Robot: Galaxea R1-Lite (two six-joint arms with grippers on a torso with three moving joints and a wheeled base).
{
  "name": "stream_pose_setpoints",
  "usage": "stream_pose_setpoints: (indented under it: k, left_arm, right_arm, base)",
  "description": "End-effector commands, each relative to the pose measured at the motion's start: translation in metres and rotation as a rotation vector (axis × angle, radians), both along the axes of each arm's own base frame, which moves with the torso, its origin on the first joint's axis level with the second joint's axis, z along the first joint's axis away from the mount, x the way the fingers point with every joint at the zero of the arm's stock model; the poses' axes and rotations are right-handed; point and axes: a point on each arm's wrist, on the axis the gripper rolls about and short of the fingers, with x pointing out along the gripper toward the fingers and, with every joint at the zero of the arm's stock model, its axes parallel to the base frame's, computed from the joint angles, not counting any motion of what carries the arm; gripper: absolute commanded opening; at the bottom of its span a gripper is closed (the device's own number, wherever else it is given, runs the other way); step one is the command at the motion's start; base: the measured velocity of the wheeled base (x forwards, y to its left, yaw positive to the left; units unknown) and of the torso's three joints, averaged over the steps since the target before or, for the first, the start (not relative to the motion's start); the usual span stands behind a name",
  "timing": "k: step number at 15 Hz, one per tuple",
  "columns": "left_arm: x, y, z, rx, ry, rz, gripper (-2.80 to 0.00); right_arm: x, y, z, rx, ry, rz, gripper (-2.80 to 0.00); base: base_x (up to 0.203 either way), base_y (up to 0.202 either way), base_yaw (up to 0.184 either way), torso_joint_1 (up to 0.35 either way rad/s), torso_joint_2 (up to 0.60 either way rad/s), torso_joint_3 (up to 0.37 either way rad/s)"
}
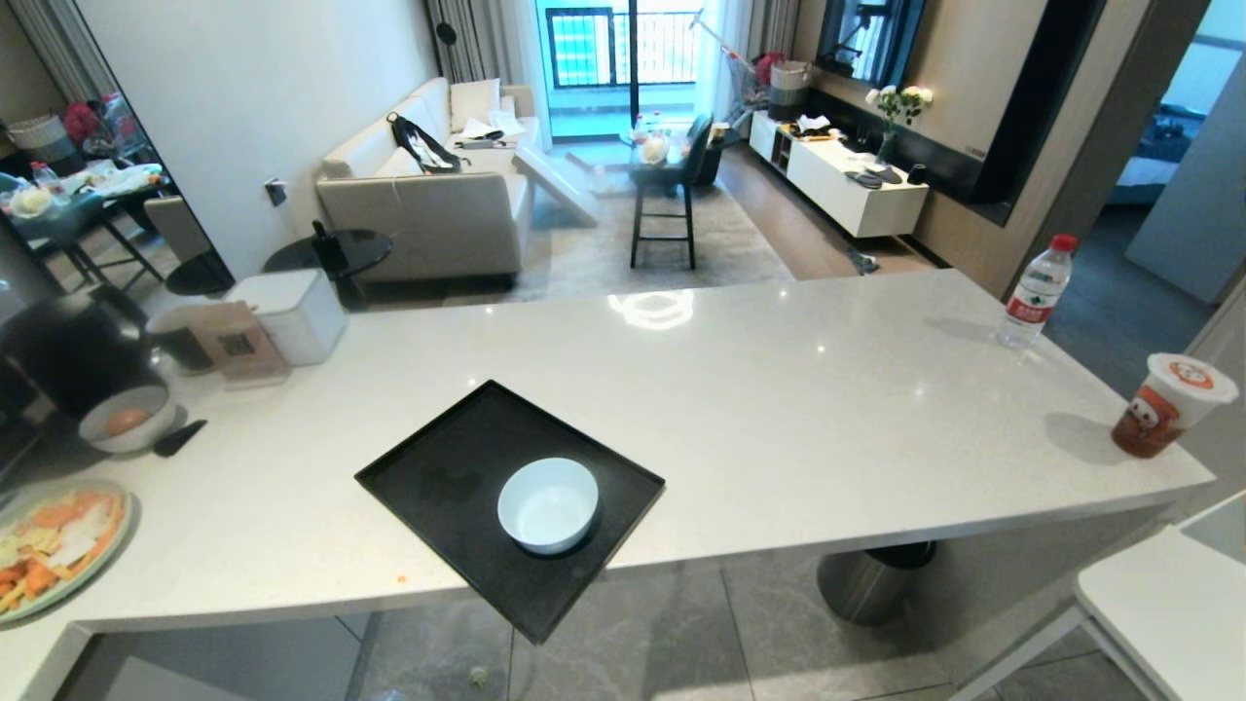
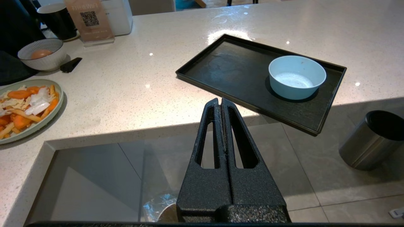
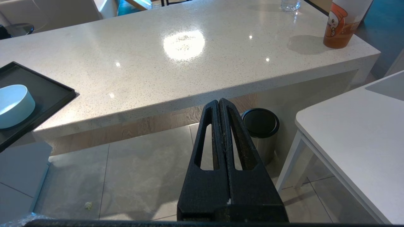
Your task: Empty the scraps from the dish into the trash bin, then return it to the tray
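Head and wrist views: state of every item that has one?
dish: upright, empty, on the tray
tray: flat on the counter, one corner past the edge
green plate: heaped with vegetable pieces
grey-white bowl: upright, something orange inside
water bottle: upright, capped
drink cup: upright, lidded
dark bin: upright on the floor
left gripper: fingers shut, empty
right gripper: fingers shut, empty

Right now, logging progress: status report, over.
Both grippers, left gripper and right gripper, shut, empty. Dish empty, on tray. Nothing in the way.
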Motion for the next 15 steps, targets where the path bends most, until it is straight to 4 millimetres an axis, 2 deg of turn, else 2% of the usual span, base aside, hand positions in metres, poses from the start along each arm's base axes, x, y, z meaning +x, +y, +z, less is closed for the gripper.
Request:
stream_pose_setpoints:
  k: [1,15]
  left_arm:
    - [0.0000,0.0000,0.0001,0.000,-0.001,0.000,-2.80]
    - [0.0000,0.0000,0.0001,0.000,-0.001,0.000,-2.80]
  right_arm:
    - [0.0000,0.0000,0.0000,0.001,-0.001,0.000,-2.80]
    - [0.0000,0.0000,0.0000,0.001,-0.001,0.000,-2.80]
  base:
    - [0.000,0.000,0.000,0.000,0.00,0.000]
    - [0.000,0.000,0.000,0.000,0.00,0.000]
